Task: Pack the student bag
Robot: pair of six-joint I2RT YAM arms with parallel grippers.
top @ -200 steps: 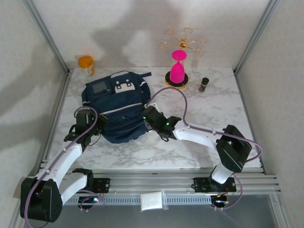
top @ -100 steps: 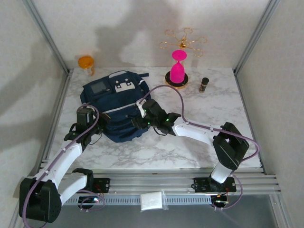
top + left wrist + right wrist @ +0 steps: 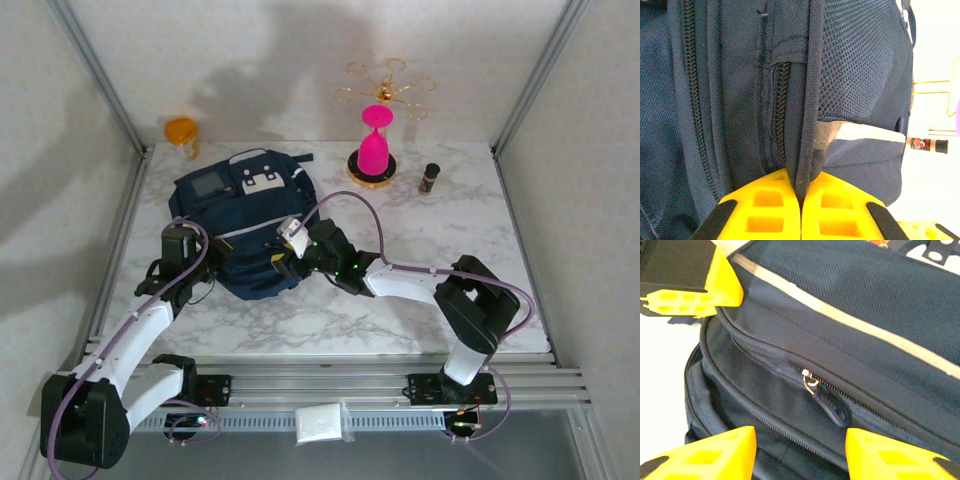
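**Gripping the student bag at its near end, both arms engaged**

- Item: student bag point(image 3: 243, 215), navy fabric. It lies flat on the left half of the marble table point(image 3: 450, 230), with the grey and white patches toward the far edge and the light stripe across the middle.
- Left gripper point(image 3: 801, 194): its yellow fingers point(image 3: 767, 202) are pressed nearly together on a raised seam fold of the bag, beside the mesh side pocket. In the overhead view it sits at the bag's near-left corner point(image 3: 212, 264).
- Right gripper point(image 3: 799, 437): jaws spread wide and holding nothing. It hangs over the zipper pull point(image 3: 826, 401) on the bag's near-right side point(image 3: 285, 260).
- Nearby, clear of the bag: pink goblet point(image 3: 375, 140), small dark bottle point(image 3: 431, 178), orange object point(image 3: 182, 132).
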